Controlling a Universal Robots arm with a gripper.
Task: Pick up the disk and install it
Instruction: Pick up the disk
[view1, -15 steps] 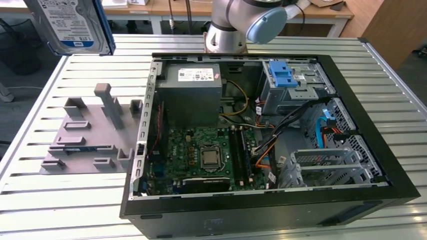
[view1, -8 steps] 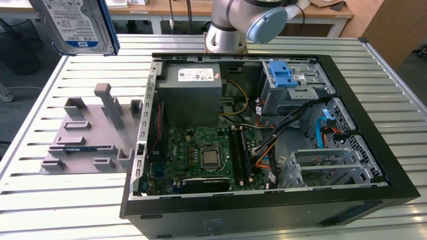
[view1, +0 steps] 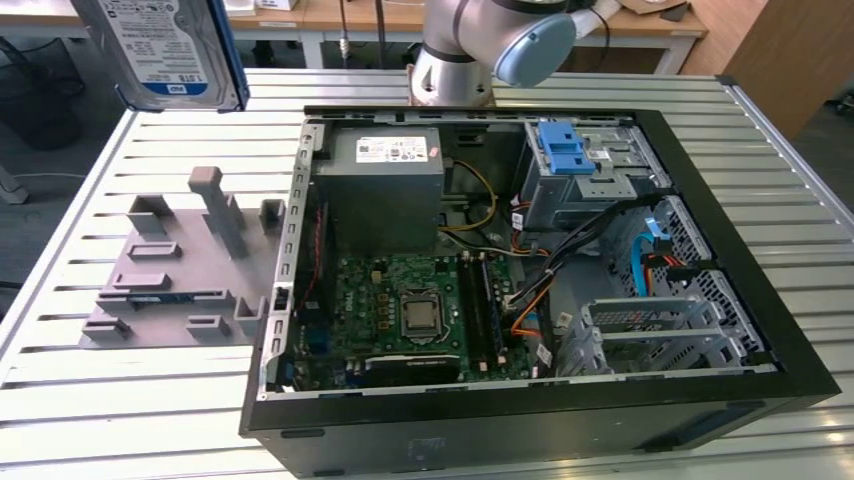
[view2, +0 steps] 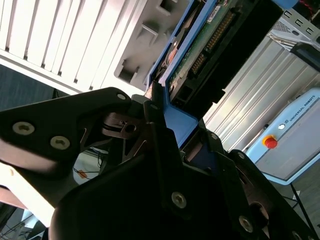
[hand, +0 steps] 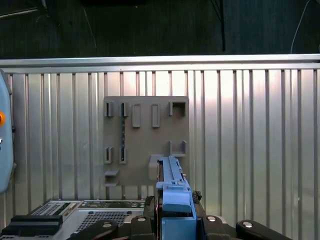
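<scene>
The disk (view1: 167, 50), a silver drive with a white-and-blue label and blue rails, hangs high in the air at the exterior view's upper left, above the grey holder plate (view1: 174, 260). In the second wrist view my gripper (view2: 167, 122) is shut on the disk's blue rail, and the disk's green circuit-board underside (view2: 200, 50) stretches away from the black fingers (view2: 150, 150). In the first wrist view the blue rail (hand: 172, 185) stands edge-on between the fingers of my gripper (hand: 175, 222), over the same holder plate (hand: 145, 140).
An open computer case (view1: 747, 330) lies on the slatted metal table (view1: 120, 400), with a grey power supply (view1: 387, 190), a motherboard (view1: 414, 310) and a drive cage with a blue latch (view1: 574, 150). The arm's base (view1: 461, 60) stands behind the case.
</scene>
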